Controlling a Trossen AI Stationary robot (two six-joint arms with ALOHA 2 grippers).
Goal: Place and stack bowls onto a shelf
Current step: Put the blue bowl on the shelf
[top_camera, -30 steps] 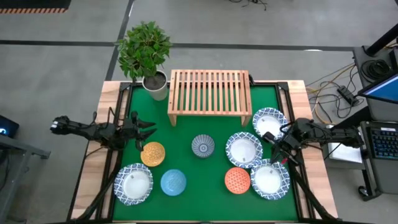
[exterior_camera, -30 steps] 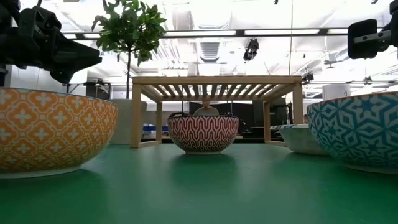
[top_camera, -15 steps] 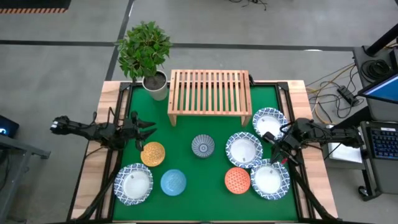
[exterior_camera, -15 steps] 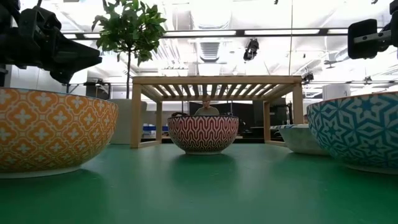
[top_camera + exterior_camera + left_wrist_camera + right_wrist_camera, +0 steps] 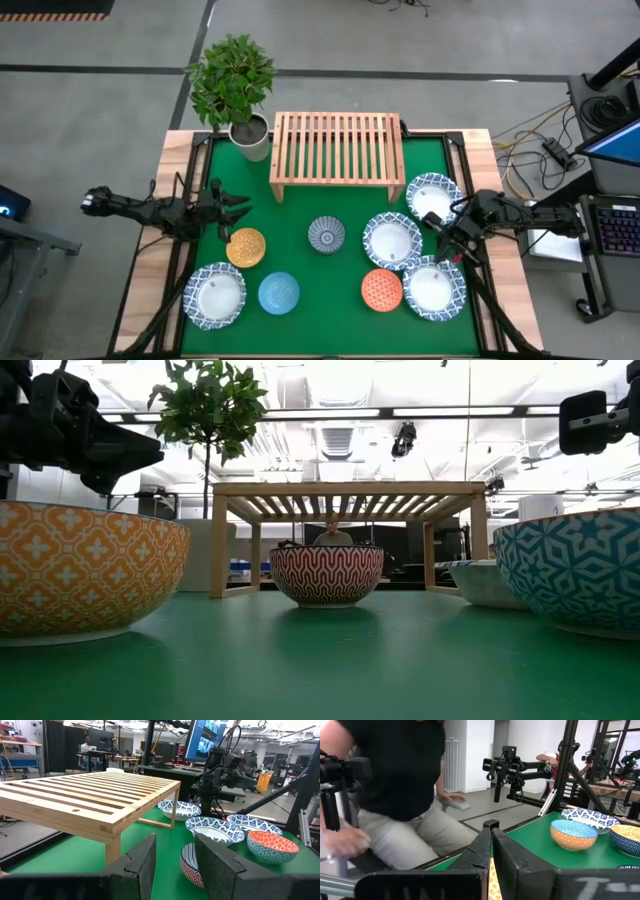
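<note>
Eight bowls rest on their bases on the green mat. Four are wide and white with blue rims [image 5: 214, 295] [image 5: 433, 196] [image 5: 391, 241] [image 5: 433, 287]. The small ones are yellow-orange [image 5: 246, 247], blue-patterned [image 5: 326, 235], light blue [image 5: 279, 292] and orange-red dotted [image 5: 381, 289]. The light-wood slatted shelf [image 5: 337, 148] stands at the far edge with nothing on it. My left gripper [image 5: 240, 207] hovers open, just far of the yellow-orange bowl; its wrist view [image 5: 175, 855] shows the gap. My right gripper [image 5: 440, 238] is shut and empty above the right-hand white bowls, as its wrist view [image 5: 491, 847] shows.
A potted plant [image 5: 235, 85] in a white pot [image 5: 250, 135] stands at the shelf's far left corner. A person in a dark top [image 5: 395, 775] sits beyond the table's near side. Bare mat [image 5: 330, 320] lies at the near middle.
</note>
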